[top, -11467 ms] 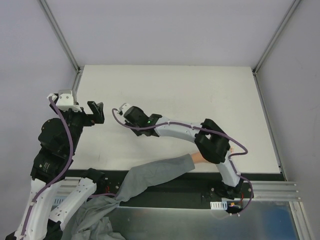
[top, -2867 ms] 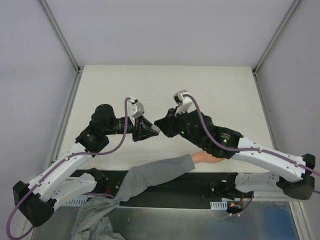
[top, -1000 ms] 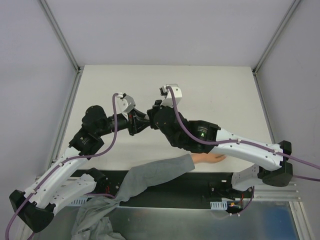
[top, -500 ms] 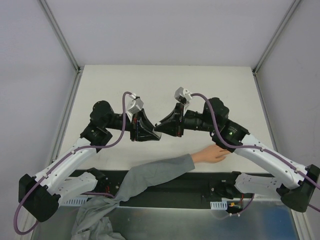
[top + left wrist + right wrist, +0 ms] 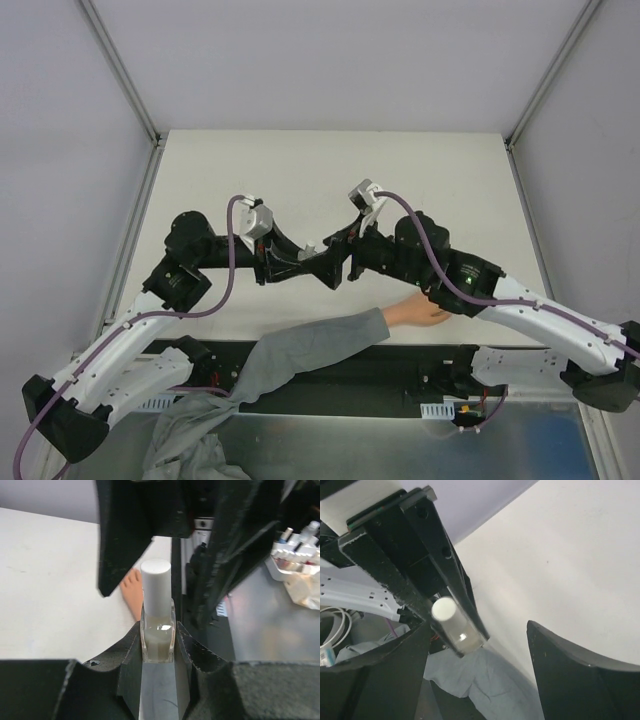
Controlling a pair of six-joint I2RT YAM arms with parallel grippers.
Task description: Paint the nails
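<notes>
Nails likely masked by right arm (image 5: 455, 275).

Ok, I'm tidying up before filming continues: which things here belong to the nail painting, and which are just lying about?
In use: polish bottle, left gripper holding it, open right gripper at its cap, pale hand.
Lying about: tray of small bottles, bunched grey fabric.

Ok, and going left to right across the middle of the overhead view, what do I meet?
Left gripper, jaws shut on the bottle → bottle → right gripper, jaws open → hand, lying nearer the table's front edge at the end of the grey sleeve.
</notes>
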